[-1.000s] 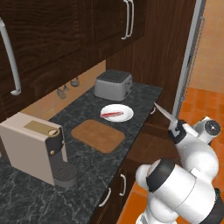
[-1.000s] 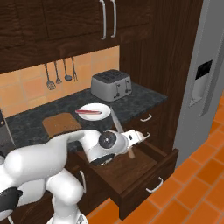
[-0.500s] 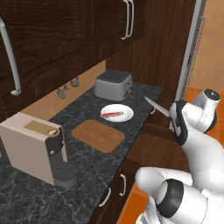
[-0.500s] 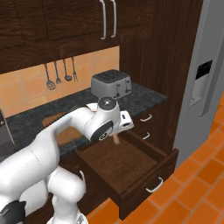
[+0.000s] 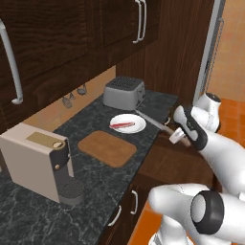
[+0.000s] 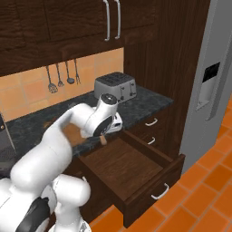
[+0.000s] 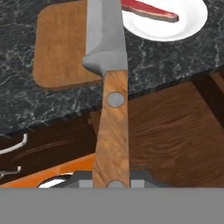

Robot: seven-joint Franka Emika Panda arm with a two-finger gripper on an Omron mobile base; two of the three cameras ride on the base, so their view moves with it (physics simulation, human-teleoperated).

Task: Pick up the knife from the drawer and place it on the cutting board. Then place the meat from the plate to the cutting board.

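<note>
Just ahead of the two-finger gripper [image 5: 178, 135], the slim kitchen knife with its silver blade and light brown wooden handle [image 7: 109, 83] juts out over the counter edge, and the jaws are clamped on the rear of that handle. Good choice of hold: riveted wood gives friction, while the polished blade would be slick and sharp. The knife looks stiff and light, but it is gripped at one end, so the blade could pivot if the arm swings hard.

Beside the blade, to one side, lies the flat light brown wooden cutting board with rounded corners [image 7: 61, 48], bare and waiting. Right beside it sits the small round white plate [image 7: 188, 22], the thin raw red strip of meat [image 7: 151, 12] lying across it; that strip will likely be floppy and slippery, best pinched mid-length. Below the gripper, the dark brown wooden drawer [image 6: 131, 170] hangs open.
</note>
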